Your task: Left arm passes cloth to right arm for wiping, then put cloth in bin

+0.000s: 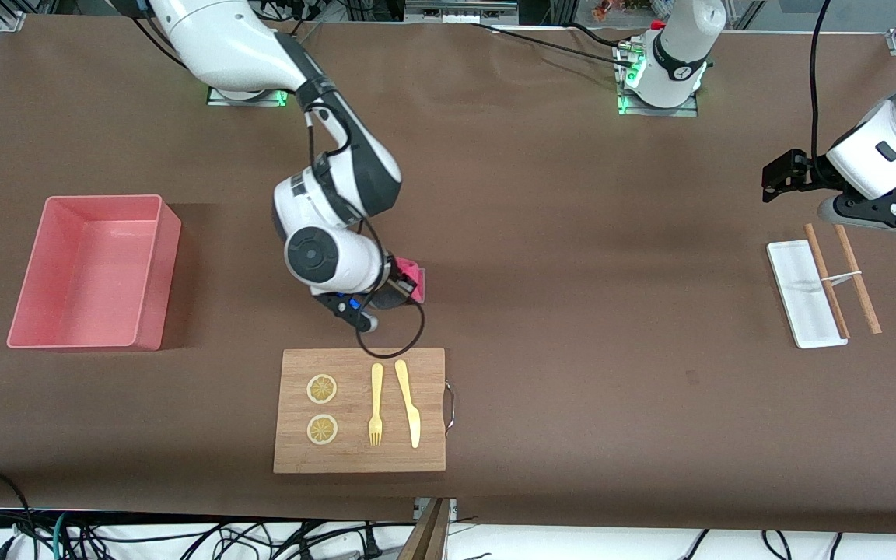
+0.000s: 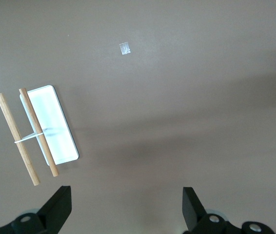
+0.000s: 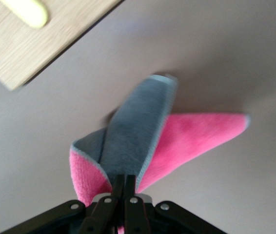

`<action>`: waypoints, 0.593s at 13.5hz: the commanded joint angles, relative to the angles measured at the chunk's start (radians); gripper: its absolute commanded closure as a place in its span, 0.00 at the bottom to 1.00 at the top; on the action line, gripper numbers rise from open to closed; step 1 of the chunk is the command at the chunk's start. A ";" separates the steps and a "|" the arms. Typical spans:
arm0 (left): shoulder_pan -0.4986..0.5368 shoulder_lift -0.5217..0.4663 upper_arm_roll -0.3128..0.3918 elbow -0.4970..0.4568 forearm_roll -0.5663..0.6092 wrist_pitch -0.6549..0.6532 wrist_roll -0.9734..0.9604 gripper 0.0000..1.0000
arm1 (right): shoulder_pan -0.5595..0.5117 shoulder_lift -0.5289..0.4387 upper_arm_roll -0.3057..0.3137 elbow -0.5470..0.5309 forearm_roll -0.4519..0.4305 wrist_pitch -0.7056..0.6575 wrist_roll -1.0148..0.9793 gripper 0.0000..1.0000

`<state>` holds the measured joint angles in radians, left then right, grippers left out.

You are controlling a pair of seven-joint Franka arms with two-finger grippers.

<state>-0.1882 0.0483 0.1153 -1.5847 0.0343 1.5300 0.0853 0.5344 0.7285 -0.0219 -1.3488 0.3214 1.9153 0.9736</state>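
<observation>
one thin pinch by the clamped right end effector (image 3: 123,187) holds the cloth (image 3: 177,141), which may slip while wiping; left end effector (image 2: 127,207) waits, spread wide and empty.

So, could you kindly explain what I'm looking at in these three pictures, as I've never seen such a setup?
Two white robot arms stand at a brown table. One picture looks down from a high camera facing them; the other two come from cameras on each arm's wrist. The right gripper, jaws shut, holds a pink and grey cloth just above the table, beside a wooden board carrying two lemon slices, a fork and a knife. The left gripper waits with open jaws above a white tray and two wooden sticks. A pink bin sits toward the right arm's end.
</observation>
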 commanded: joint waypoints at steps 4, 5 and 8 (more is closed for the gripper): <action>-0.002 0.018 0.001 0.037 0.021 -0.024 0.016 0.00 | -0.204 -0.006 0.003 -0.001 0.022 -0.234 -0.342 1.00; -0.002 0.016 0.001 0.037 0.021 -0.025 0.016 0.00 | -0.238 -0.006 0.002 -0.001 0.015 -0.275 -0.398 1.00; -0.002 0.016 0.001 0.037 0.021 -0.025 0.016 0.00 | -0.332 -0.004 0.000 -0.010 -0.037 -0.328 -0.539 1.00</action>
<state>-0.1882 0.0486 0.1155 -1.5846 0.0343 1.5297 0.0853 0.2478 0.7289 -0.0318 -1.3497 0.3147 1.6200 0.5107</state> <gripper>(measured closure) 0.000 0.978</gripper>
